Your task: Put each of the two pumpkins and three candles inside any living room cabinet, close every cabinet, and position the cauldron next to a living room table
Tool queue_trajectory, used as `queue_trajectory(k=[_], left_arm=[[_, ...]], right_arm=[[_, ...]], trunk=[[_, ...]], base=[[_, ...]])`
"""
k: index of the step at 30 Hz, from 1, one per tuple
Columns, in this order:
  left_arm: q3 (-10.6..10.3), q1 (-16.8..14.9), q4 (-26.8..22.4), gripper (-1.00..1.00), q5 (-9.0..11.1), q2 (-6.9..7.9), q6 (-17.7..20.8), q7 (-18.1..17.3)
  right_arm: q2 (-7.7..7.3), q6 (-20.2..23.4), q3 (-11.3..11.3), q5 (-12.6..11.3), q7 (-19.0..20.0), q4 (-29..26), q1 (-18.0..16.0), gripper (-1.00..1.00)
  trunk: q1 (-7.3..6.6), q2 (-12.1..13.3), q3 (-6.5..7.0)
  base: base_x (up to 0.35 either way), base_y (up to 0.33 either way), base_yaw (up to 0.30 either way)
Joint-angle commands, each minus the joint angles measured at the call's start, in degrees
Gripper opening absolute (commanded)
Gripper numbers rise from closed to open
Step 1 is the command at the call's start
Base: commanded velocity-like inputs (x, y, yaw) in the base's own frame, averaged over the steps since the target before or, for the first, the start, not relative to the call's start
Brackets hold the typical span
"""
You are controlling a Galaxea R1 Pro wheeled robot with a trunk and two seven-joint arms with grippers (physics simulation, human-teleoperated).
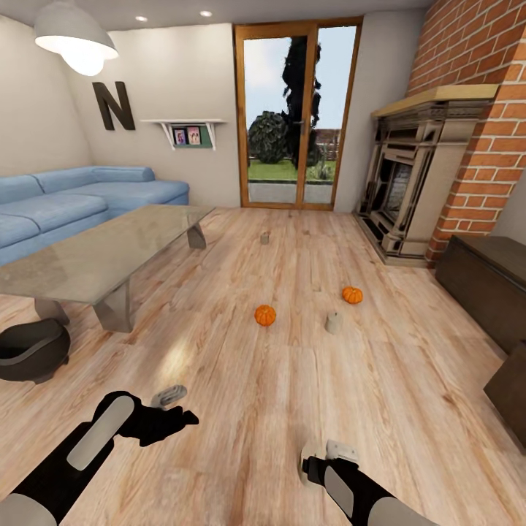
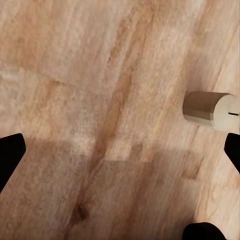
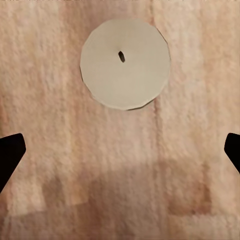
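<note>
Hovering with both sets of jaws spread and empty, I see one candle (image 3: 125,64) upright on the floor (image 3: 60,150), upper centre of frame. Light, stiff and smooth, I judge; grip across its round sides.

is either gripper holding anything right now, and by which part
Nothing is held. Both sets of jaws stand open over bare floor, with a candle lying free beyond the right gripper.

bright, even daylight, soft floor (image 1: 292,394) shadows, slightly blurry wrist views
</note>
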Motion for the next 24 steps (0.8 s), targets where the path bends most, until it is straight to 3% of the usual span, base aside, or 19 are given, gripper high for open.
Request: queue_trajectory(k=[1,9,24], left_arm=[[-0.13,-0.04,-0.15,1.00,0.61,0.07,-0.03,0.46],[-0.25,0.04,-1.31,1.00,0.54,1.05,-0.03,0.23],[-0.31,0.04,-1.67,1.00,0.37,1.11,-0.06,0.22]], right_arm=[[-0.02,0.28,0.48,-0.42,-0.40,-0.14,0.00,1.00],[-0.02,0.00,0.47,-0.37,-0.40,-0.14,0.00,1.00],[-0.02,-0.02,0.47,-0.33,-0.40,-0.14,0.00,1.00]], trunk=[[-0.01,-0.02,-0.05],[-0.01,-0.02,-0.05],[-0.01,-0.02,-0.05]], base=[[0.000,0.000,0.000],[0.140,0.000,0.000],[0.102,-0.032,0.000]])
